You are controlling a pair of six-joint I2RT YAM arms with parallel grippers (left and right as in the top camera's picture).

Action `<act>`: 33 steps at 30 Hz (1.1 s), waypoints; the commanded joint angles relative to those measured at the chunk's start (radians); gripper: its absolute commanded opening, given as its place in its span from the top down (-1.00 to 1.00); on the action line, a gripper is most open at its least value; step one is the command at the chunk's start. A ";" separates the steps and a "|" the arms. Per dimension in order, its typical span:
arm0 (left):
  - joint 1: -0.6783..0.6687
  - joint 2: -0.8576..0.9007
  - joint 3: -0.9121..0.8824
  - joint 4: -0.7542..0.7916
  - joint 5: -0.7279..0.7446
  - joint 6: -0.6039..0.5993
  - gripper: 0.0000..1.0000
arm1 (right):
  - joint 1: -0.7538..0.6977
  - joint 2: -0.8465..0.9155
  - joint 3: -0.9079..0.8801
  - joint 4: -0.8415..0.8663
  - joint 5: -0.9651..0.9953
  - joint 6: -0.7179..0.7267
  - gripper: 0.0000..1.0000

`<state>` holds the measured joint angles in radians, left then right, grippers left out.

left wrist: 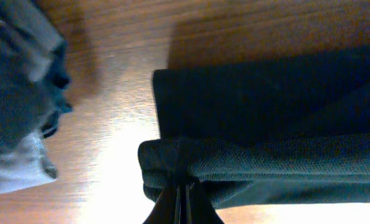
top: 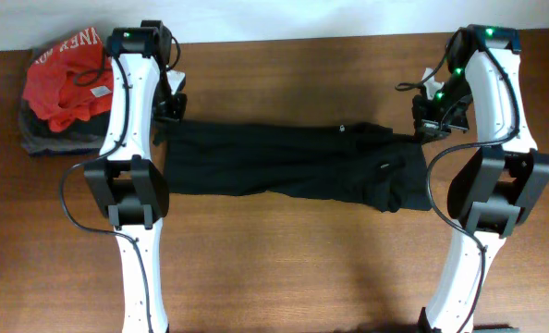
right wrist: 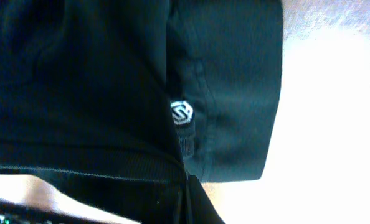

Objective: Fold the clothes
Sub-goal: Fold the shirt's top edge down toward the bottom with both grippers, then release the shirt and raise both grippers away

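Pinched black fabric fills the foreground of both wrist views. My left end effector point(left wrist: 182, 190) is clamped shut on a bunched fold at one end of the black T-shirt point(top: 284, 162), and my right end effector point(right wrist: 186, 190) is closed on the cloth at the other end, just below the small white logo point(right wrist: 180, 112). The shirt lies as a long band across the middle of the desk point(top: 284, 268), with a far corner in each grip. In the far left corner the red garment point(top: 67, 72) sits on the grey and dark folded garments point(top: 43, 139), apart from the shirt and near my left arm.

I judge the step in hand to be the next fold of that band. To do it well, I should lower both corners together, keep the cloth lightly taut between the grips so no slack wrinkles in, and lay the held edge square on the opposite edge before letting go — one side running ahead would skew the fold. The left pinch has gathered more than one layer, so I'd watch that none slips.

Both arms rise from the near edge of the desk and run up past the shirt's ends. Their wrists double back inward and down onto the far corners.
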<state>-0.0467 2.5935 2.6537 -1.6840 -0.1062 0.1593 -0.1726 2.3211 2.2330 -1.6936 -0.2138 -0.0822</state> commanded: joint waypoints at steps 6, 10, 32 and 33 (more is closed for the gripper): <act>0.001 0.034 -0.068 -0.004 0.092 -0.009 0.99 | -0.012 -0.026 -0.092 0.003 0.066 -0.019 0.92; 0.001 0.034 -0.150 -0.004 0.084 -0.008 0.99 | -0.015 -0.026 -0.113 0.014 0.072 -0.019 0.92; 0.001 0.013 -0.116 -0.005 0.085 0.013 0.20 | -0.017 -0.026 -0.016 0.021 0.063 -0.019 -0.10; 0.001 0.000 -0.108 -0.005 0.089 0.013 0.17 | -0.017 -0.026 -0.001 0.017 0.058 -0.019 -0.11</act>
<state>-0.0467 2.6144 2.4928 -1.6855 -0.0296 0.1745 -0.1837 2.3211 2.1723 -1.6699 -0.1406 -0.0982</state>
